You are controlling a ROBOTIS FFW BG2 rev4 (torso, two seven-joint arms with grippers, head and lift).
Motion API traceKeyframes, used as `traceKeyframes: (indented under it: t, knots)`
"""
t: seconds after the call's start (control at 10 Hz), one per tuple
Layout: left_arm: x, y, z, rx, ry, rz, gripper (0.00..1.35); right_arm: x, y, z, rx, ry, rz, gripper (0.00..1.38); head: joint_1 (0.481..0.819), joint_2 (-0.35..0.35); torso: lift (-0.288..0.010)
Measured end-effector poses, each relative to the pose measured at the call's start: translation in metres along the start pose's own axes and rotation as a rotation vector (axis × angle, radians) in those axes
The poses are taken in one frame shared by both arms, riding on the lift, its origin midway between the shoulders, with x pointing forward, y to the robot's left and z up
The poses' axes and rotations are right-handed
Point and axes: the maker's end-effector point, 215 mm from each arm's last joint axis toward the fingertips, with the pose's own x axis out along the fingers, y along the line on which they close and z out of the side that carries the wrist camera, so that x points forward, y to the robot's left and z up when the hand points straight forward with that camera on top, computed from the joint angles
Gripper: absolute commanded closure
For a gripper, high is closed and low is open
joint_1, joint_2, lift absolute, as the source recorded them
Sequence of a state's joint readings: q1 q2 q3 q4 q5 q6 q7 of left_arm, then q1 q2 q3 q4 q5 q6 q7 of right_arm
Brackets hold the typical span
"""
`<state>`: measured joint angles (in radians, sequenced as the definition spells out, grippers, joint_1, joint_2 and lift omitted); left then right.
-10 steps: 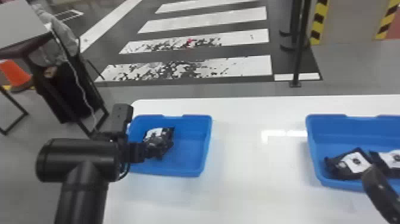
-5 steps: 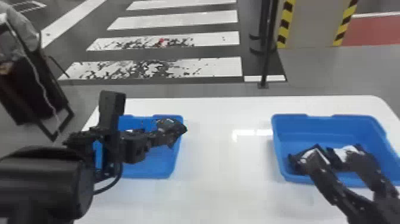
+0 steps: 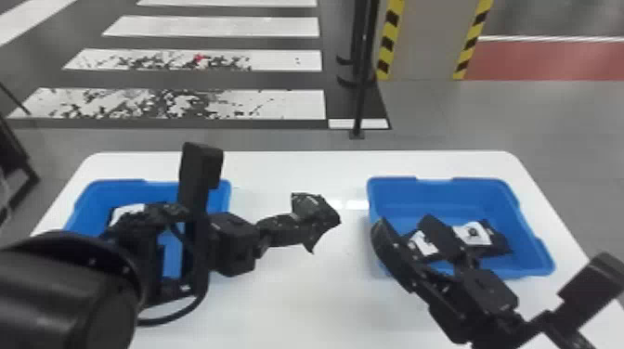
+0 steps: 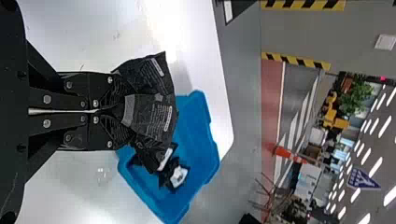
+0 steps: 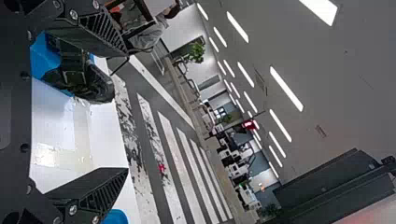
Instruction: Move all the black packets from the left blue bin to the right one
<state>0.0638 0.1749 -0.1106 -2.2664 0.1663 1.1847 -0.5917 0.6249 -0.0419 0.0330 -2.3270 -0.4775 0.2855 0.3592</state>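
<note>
Relative to the earlier frames, the left hand [image 3: 285, 229] has carried its packet rightward out of the left bin, while the right hand [image 3: 405, 229] has shifted leftward relative to the right bin. The left hand pinches a crumpled black packet of thin, creased film [image 3: 318, 216], held above the white, smooth-topped counter [image 3: 297, 306] between the two bins; in the left wrist view, its fingers [image 4: 100, 91] lie side by side, with the packet projecting beyond their tips. A black packet with a white label [image 3: 127, 211] lies in the left bin, a shallow blue plastic tray [image 3: 102, 190], partly hidden by the left arm. Two further black packets with white labels [image 3: 478, 234] lie close together in the right bin, a blue plastic tray of similar form [image 3: 436, 185]. Above its near left part is the right hand, its two black fingers [image 5: 100, 186] spread wide and holding nothing.
</note>
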Motion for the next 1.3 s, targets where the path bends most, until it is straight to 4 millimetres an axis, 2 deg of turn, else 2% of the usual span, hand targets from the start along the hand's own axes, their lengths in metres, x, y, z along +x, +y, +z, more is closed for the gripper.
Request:
traceKeyframes:
  t: [0.2, 0.4, 0.6, 0.7, 1.0, 1.1, 1.3]
  knots:
    - [0.014, -0.044, 0.003, 0.015, -0.004, -0.107, 1.2, 0.014, -0.008, -0.002, -0.002, -0.002, 0.008, 0.16, 0.695, -0.1, -0.14]
    - [0.018, -0.063, 0.003, 0.021, -0.003, -0.155, 1.2, 0.025, -0.016, -0.005, -0.004, 0.002, 0.012, 0.16, 0.695, -0.129, -0.14]
    - [0.02, -0.073, 0.003, 0.021, -0.003, -0.18, 1.2, 0.033, -0.011, -0.01, 0.019, 0.007, 0.032, 0.23, 0.695, -0.13, -0.14]
    - [0.02, -0.077, 0.005, 0.024, -0.006, -0.189, 1.2, 0.036, -0.007, -0.015, 0.034, 0.013, 0.043, 0.4, 0.695, -0.125, -0.14]
    - [0.022, -0.085, 0.007, 0.025, -0.015, -0.21, 1.2, 0.043, -0.01, -0.023, 0.074, 0.014, 0.048, 1.22, 0.695, -0.127, -0.14]
    - [0.022, -0.085, 0.007, 0.025, -0.016, -0.211, 1.2, 0.044, -0.011, -0.021, 0.076, 0.008, 0.047, 1.28, 0.695, -0.129, -0.14]
    - [0.021, -0.085, 0.008, 0.024, -0.019, -0.21, 1.2, 0.044, -0.009, -0.023, 0.094, 0.009, 0.053, 1.28, 0.695, -0.125, -0.14]
